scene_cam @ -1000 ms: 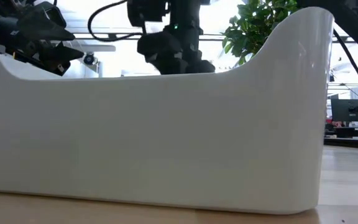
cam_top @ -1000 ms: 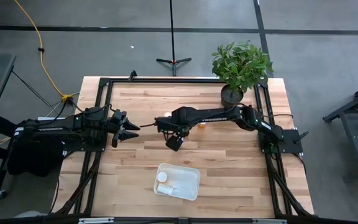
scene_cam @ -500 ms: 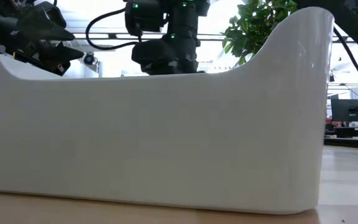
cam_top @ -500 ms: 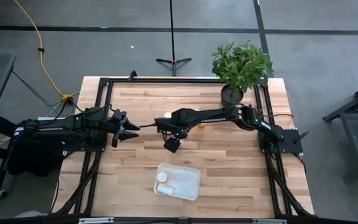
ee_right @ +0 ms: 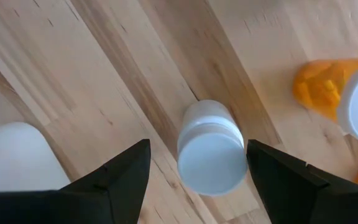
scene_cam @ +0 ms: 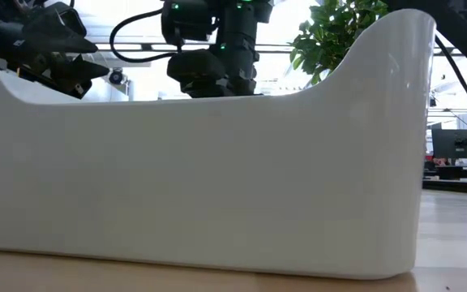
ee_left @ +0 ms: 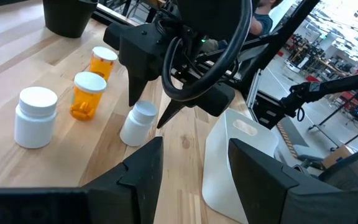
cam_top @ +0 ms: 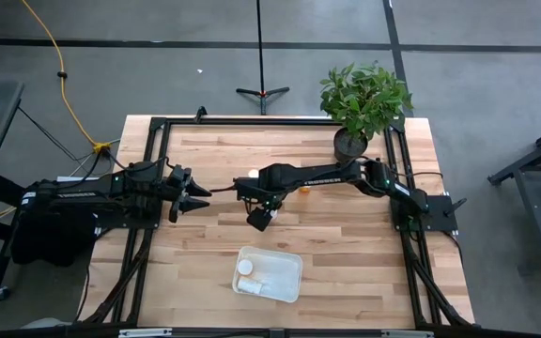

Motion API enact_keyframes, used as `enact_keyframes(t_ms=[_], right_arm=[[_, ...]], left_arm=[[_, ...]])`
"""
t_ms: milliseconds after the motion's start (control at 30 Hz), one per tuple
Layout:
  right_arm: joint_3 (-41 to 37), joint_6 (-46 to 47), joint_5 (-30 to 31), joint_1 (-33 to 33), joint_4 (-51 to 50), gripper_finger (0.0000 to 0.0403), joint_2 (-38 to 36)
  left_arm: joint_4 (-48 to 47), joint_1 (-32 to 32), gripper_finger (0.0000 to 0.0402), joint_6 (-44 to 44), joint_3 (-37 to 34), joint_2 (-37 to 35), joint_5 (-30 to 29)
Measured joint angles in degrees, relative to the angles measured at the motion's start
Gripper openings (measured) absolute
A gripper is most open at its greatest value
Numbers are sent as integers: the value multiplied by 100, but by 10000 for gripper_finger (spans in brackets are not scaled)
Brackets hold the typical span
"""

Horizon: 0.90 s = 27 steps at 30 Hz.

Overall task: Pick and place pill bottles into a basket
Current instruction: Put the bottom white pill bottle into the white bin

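Observation:
My right gripper [cam_top: 259, 219] is open, low over mid table. Its fingers stand on either side of an all-white pill bottle [ee_right: 210, 149] that stands upright on the wood, also seen in the left wrist view [ee_left: 138, 121]. I see no touch. Two orange bottles with white caps [ee_left: 89, 93] [ee_left: 103, 62] and another white bottle [ee_left: 36, 116] stand on the table beyond it. The white basket [cam_top: 289, 280] sits near the front edge with two bottles [cam_top: 244, 268] inside. My left gripper [cam_top: 200, 194] is open and empty at the left.
A black plant pot with a green plant [cam_top: 350, 141] stands at the far right corner. The basket's wall [scene_cam: 217, 178] fills the low view, with both arms showing above its rim. Bare wood lies around the basket.
My right gripper has moved a little toward the table's left and near edges and has come down around the white bottle. The bottle has kept its place.

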Motion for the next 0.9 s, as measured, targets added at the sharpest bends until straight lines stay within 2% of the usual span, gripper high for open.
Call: enact_keyframes(t_ms=[667, 900], right_arm=[[4, -133, -253, 0, -25, 256, 212], [-2, -240, -468, 11, -89, 226, 404]], left_arm=[[-5, 2, 216, 0, 0, 2, 0], [-23, 2, 216, 0, 0, 2, 0]])
